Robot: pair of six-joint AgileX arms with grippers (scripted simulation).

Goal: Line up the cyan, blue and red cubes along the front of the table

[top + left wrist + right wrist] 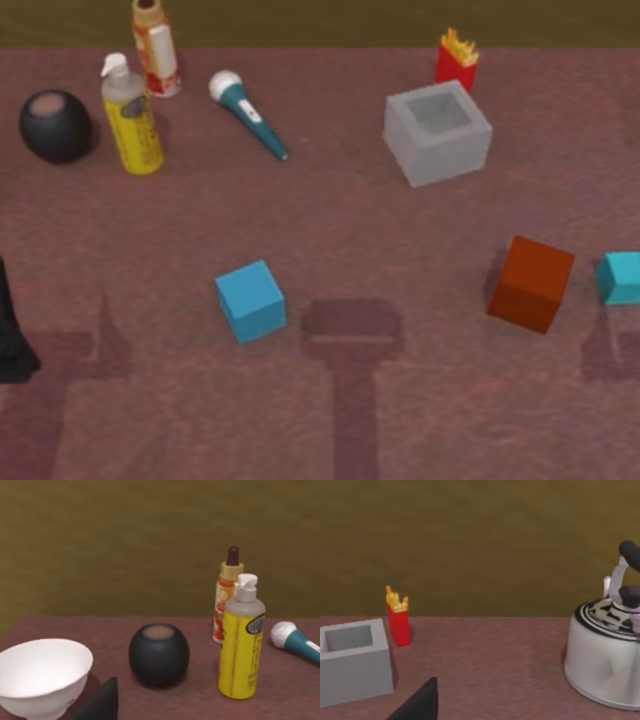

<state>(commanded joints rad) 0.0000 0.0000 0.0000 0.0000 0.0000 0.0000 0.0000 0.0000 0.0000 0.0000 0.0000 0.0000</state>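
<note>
While neither tool's state can be told, the mid-sized sky-blue cube [250, 300] is seen left of the large orange-red cube [530, 283]; the small turquoise cube [620, 277] lies just right of it.

A: What lies behind the wide maroon-brown mottled surface [330, 230]?

B: A plain olive-brown wall [150, 540], flat and unmarked, with no window or furniture showing. From above it is just a dark olive strip [330, 20] along the far edge.

A: And the light?

B: It comes from above. Soft darker shadows [352, 340] fall on the cloth-like texture near the front, one broad and T-shaped in the middle, fainter ones toward the left and right edges.
</note>
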